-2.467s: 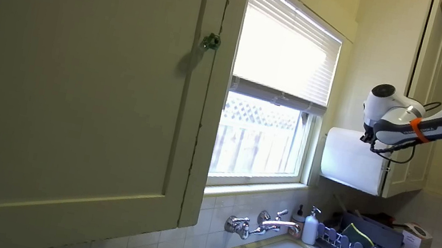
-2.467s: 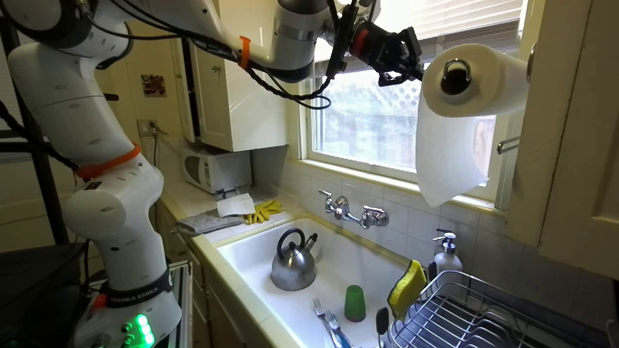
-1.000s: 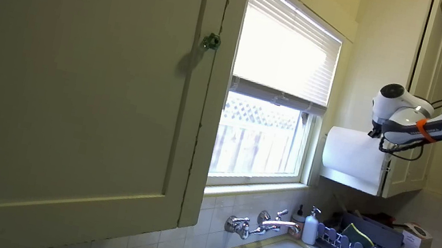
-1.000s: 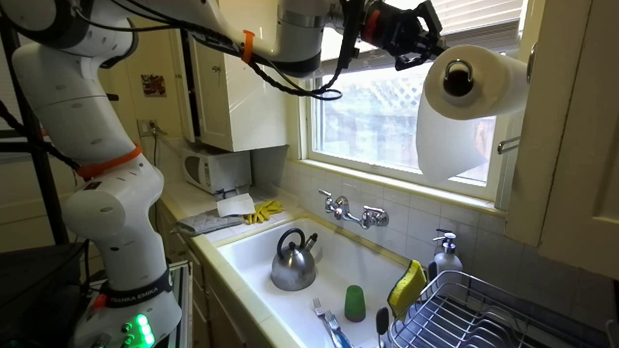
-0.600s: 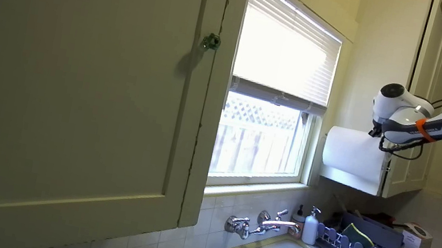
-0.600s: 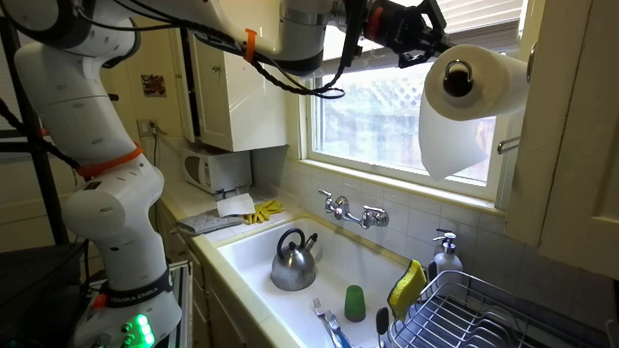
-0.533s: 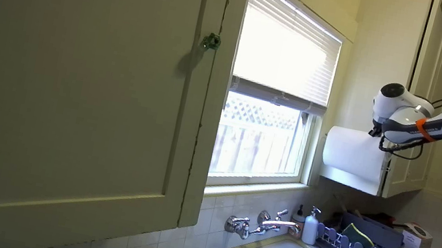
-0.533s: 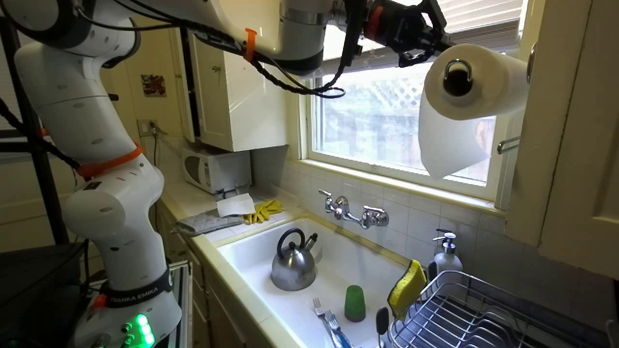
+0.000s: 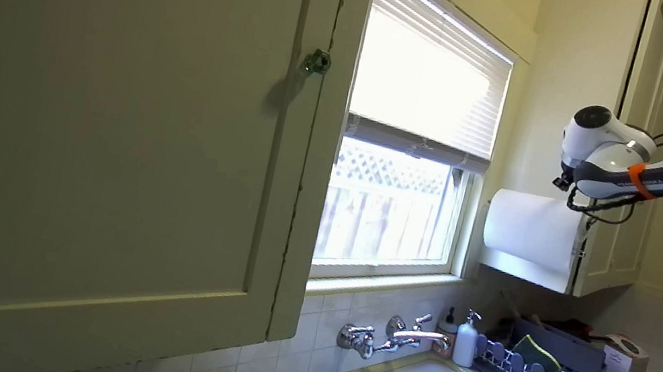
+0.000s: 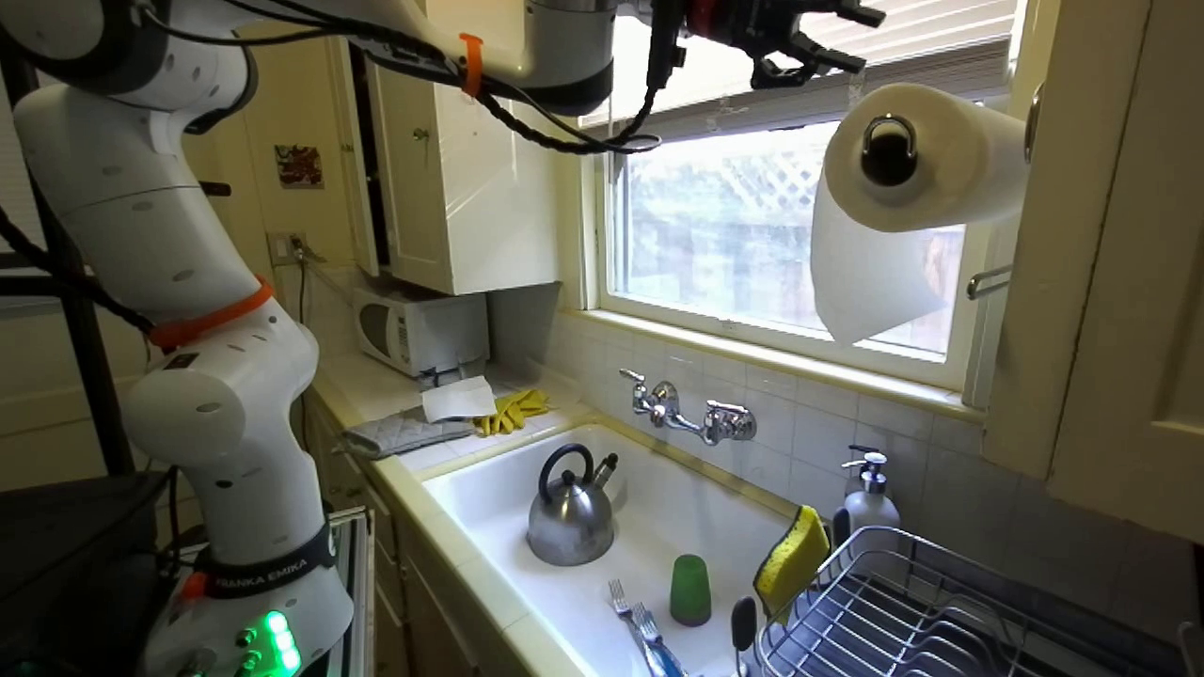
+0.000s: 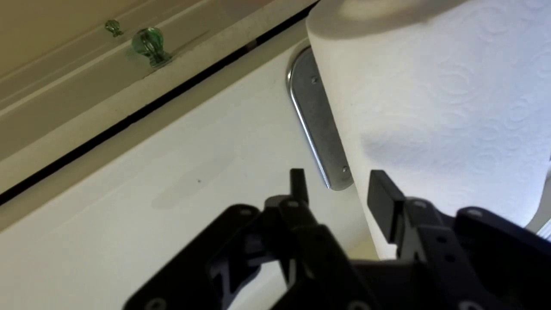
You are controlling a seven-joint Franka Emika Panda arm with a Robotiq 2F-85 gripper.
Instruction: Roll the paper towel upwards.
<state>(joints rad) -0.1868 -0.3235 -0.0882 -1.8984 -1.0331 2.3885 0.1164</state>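
Observation:
The white paper towel roll (image 10: 959, 165) hangs on a metal holder under the cabinet side, and a loose sheet (image 10: 865, 282) hangs from it in front of the window. The roll also shows in an exterior view (image 9: 532, 228) and fills the right of the wrist view (image 11: 452, 99). My gripper (image 10: 870, 40) is above and beside the roll, apart from it, with its fingers spread and nothing between them. In the wrist view the open gripper (image 11: 340, 185) has one finger over the white cabinet side and one over the roll's edge.
The holder's metal plate (image 11: 320, 125) is fixed to the cabinet side (image 11: 193, 172). The window blind (image 10: 931, 42) is behind the gripper. Below are the sink (image 10: 508, 508) with a kettle (image 10: 570, 522) and green cup (image 10: 690, 592), the faucet (image 10: 696, 418) and a dish rack (image 10: 903, 602).
The loose sheet hangs shorter than 2.5 s ago. My gripper moved to the roll's upper side with its fingertips together, then in the last half second rose off it and its fingers spread.

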